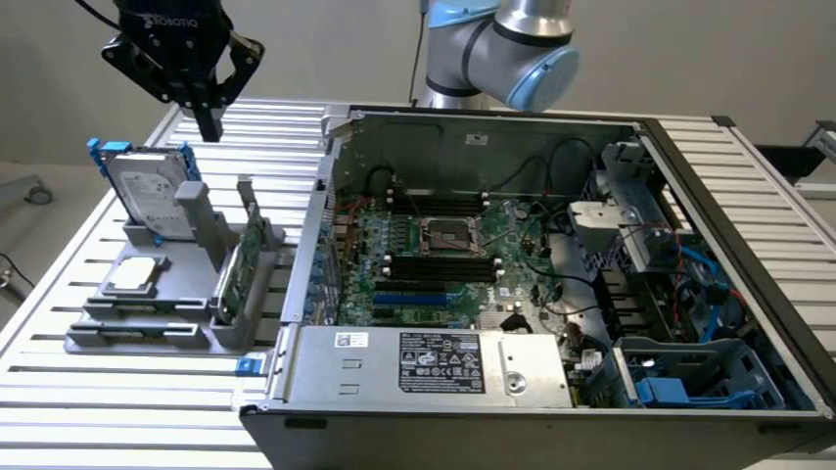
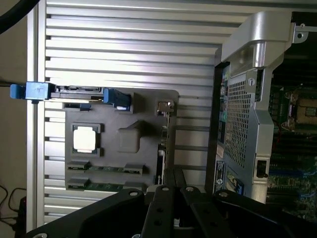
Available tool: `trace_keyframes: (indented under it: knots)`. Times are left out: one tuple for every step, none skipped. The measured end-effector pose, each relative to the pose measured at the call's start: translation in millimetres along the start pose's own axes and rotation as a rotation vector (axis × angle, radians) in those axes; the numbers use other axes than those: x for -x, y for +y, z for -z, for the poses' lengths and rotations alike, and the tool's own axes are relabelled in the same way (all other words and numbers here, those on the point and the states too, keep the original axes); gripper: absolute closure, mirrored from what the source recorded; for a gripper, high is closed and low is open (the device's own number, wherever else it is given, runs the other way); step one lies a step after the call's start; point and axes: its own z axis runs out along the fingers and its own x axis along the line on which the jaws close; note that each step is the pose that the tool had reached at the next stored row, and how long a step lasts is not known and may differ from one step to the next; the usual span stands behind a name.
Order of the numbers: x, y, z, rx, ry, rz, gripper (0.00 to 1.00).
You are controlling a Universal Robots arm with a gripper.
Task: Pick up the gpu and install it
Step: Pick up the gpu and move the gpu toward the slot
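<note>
Gripper [image 2: 173, 174] linkages, black, sit closest to the wrist camera. The fingers are pressed together with nothing between them.

Exterior view: gripper [image 1: 209, 122] hangs in the air above the far end of the grey stand [image 1: 196, 338], well clear of everything on it. It is clenched and empty.

Landmark is the grey stand [image 2: 148, 106], resting on the slatted aluminium counter [image 1: 66, 401].

- gpu [image 1: 235, 279]: not picked up. It stands on edge in the slot along the stand's side nearest the computer case [image 1: 738, 201], green circuit face showing. From the wrist it appears edge-on as a thin strip [image 2: 162, 144], just ahead of the fingertips and not touching them.
- hard drive [image 1: 141, 186], silver with blue frame: upright at the stand's far end, on the side away from the gpu. Its edge and blue tabs show from the wrist [image 2: 74, 91].
- processor chip [image 1: 136, 276]: lies flat in a square recess in the middle of the stand [image 2: 84, 139].
- memory sticks [image 2: 105, 184]: lie in grooves at the stand's near end.

The computer case lies open beside the stand, on the gpu side, motherboard [image 1: 444, 255] exposed and power supply [image 1: 418, 362] at its near edge.
</note>
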Motion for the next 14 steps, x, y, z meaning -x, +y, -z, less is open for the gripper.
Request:
trace_keyframes:
  knots:
    - [0.0,0.0,0.0,0.0000,0.0000,0.000,0.83]
    - [0.0,0.0,0.0,0.0001,-0.0001,0.000,0.83]
    - [0.0,0.0,0.0,0.0000,0.0000,0.000,0.76]
    - [0.0,0.0,0.0,0.0000,-0.0001,0.000,0.71]
    - [0.0,0.0,0.0,0.0000,0.0000,0.000,0.64]
    - [0.0,0.0,0.0,0.0001,0.0000,0.000,0.64]
    - [-0.1,0.0,-0.1,-0.0001,0.0000,0.000,0.64]
    - [-1.0,0.1,-1.4,-0.0016,-0.0005,0.000,0.58]
    - [-1.9,0.2,-3.2,-0.0020,-0.0005,0.000,0.58]
    - [-3.0,0.2,-4.8,-0.0022,-0.0003,0.000,0.58]
    - [-4.1,0.2,-6.7,-0.0023,-0.0003,0.000,0.58]
    - [-5.1,0.2,-8.7,-0.0022,-0.0003,0.000,0.58]
    - [-5.9,0.2,-10.5,-0.0022,-0.0003,0.000,0.58]
    - [-6.5,0.2,-12.3,-0.0022,-0.0003,0.000,0.58]
